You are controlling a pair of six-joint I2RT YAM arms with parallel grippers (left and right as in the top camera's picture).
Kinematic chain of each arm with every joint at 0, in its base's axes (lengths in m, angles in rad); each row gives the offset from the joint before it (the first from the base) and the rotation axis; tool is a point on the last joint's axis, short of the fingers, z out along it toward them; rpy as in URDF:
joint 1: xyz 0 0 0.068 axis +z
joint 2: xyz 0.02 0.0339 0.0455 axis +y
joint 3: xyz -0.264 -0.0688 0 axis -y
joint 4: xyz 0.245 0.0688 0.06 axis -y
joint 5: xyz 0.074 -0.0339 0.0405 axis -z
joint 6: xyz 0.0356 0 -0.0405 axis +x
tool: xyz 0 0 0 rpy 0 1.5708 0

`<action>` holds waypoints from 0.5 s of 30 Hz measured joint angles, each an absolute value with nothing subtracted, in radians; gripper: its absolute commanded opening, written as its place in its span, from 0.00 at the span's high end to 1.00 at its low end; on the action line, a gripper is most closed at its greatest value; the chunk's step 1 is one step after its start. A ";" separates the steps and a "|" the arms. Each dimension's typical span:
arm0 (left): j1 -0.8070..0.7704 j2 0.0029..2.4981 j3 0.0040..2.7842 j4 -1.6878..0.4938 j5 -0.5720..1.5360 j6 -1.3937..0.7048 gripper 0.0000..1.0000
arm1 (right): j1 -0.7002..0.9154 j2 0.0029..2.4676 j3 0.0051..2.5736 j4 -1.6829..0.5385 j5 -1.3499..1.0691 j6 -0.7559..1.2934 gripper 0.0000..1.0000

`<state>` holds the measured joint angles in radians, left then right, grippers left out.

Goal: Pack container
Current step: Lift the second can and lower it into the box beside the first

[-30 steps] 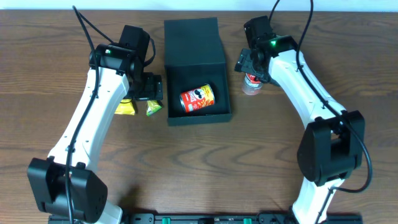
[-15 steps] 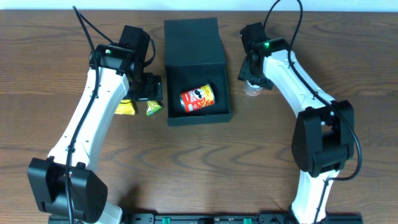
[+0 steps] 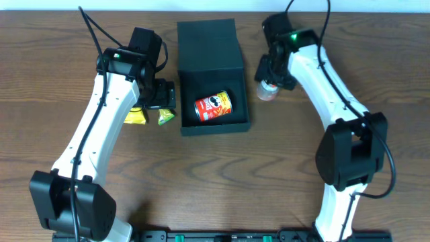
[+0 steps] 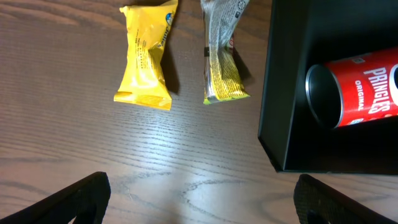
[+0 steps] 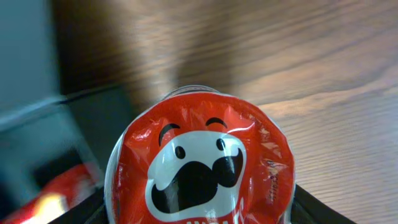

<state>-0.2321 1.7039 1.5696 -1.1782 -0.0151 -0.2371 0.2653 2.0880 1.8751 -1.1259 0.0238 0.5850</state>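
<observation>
Now the right pincer (image 3: 269, 82) pinches the upright snack can (image 5: 199, 168), with the container (image 3: 209, 47) open just to its left. Carry it well over the near wall and lower it beside the lying can (image 3: 213, 106). Meanwhile the left pincer (image 4: 200, 180) hangs spread.

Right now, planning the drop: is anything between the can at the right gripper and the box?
Nothing visible does. The small Pringles can is just right of the open container; the red can lying inside leaves room.
</observation>
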 measured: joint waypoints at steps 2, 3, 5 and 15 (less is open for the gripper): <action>-0.232 1.704 1.570 -1.178 -0.015 -0.239 0.05 | 0.238 2.088 1.907 -1.131 -0.081 0.579 0.37; -0.232 1.704 1.570 -1.178 -0.015 -0.239 0.04 | 0.224 2.088 1.914 -1.130 -0.131 0.576 0.38; -0.232 1.704 1.570 -1.178 -0.015 -0.239 0.05 | 0.183 2.088 1.917 -1.130 -0.273 0.572 0.40; -0.232 1.704 1.570 -1.178 -0.015 -0.239 0.05 | 0.059 2.088 1.917 -1.139 -0.841 0.529 0.38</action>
